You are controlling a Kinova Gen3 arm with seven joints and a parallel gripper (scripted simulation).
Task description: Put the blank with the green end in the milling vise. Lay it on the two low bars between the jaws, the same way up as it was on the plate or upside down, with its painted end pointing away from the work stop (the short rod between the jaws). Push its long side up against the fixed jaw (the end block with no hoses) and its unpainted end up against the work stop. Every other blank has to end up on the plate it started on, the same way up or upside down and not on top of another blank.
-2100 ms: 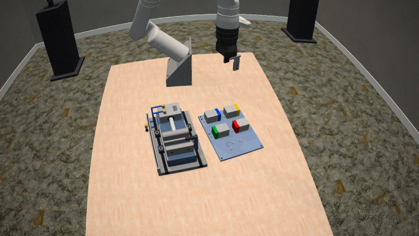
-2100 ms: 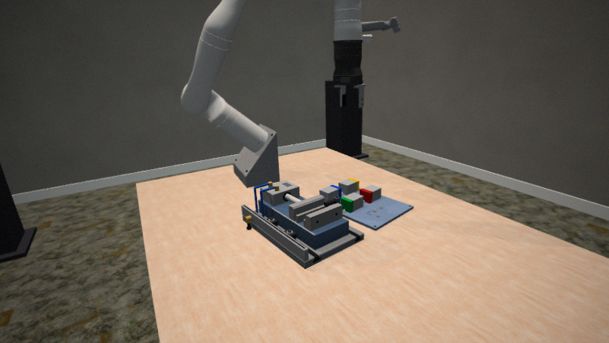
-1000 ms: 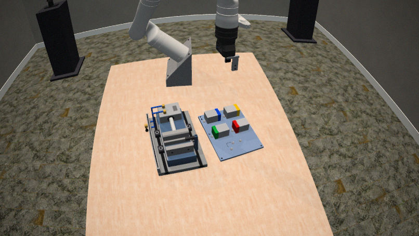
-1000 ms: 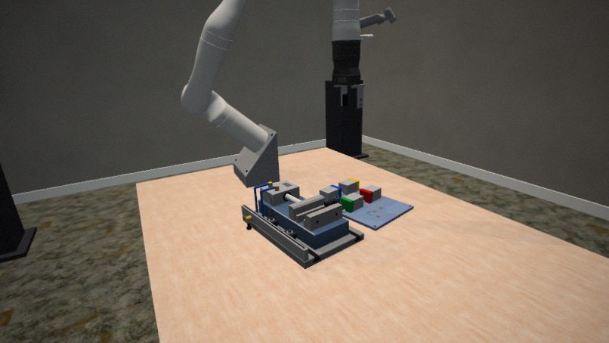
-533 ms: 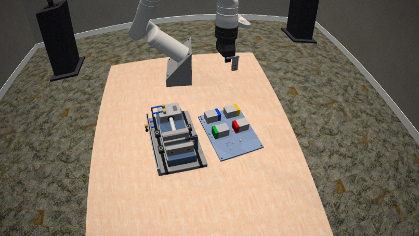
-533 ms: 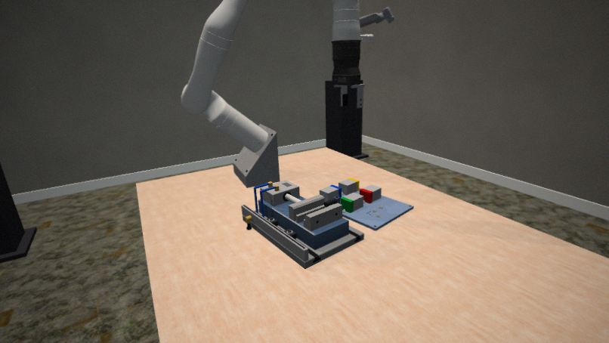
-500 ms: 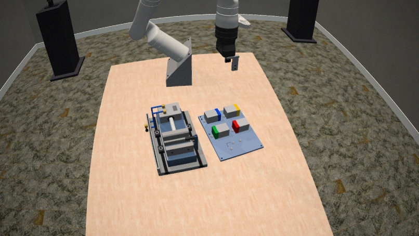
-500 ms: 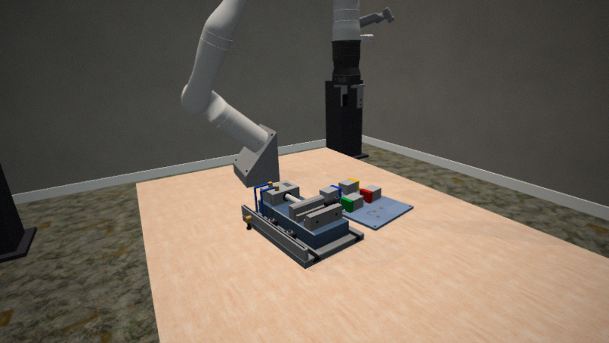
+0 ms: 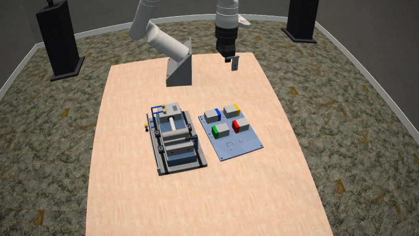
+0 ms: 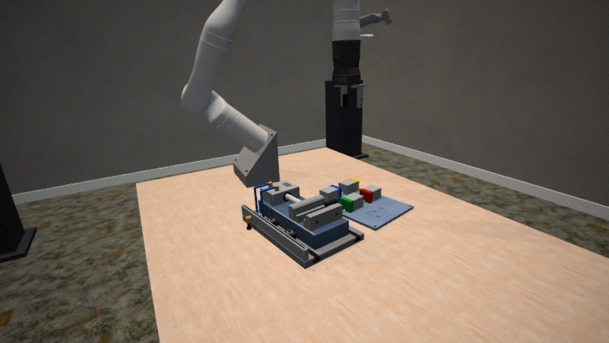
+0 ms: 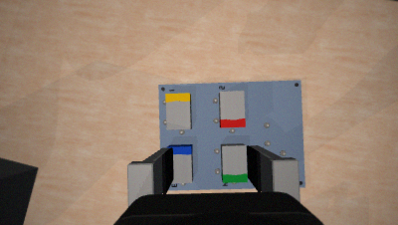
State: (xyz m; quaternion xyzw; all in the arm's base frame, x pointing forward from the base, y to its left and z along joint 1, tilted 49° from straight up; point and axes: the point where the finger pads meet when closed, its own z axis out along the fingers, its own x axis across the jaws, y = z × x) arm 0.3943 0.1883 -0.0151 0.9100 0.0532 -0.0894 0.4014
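The green-ended blank lies on the blue plate, in its near-left spot, next to the vise; it also shows in the exterior view and in the wrist view. My gripper hangs open and empty high above the table, over the plate; it also shows in the exterior view and in the wrist view. The milling vise stands left of the plate, jaws apart. The work stop rod sticks in between the jaws. The fixed jaw is the near end block.
Three other blanks lie on the plate: blue-ended, yellow-ended and red-ended. The arm's grey base stands behind the vise. Blue hoses run at the vise's far end. Black pillars stand off the table.
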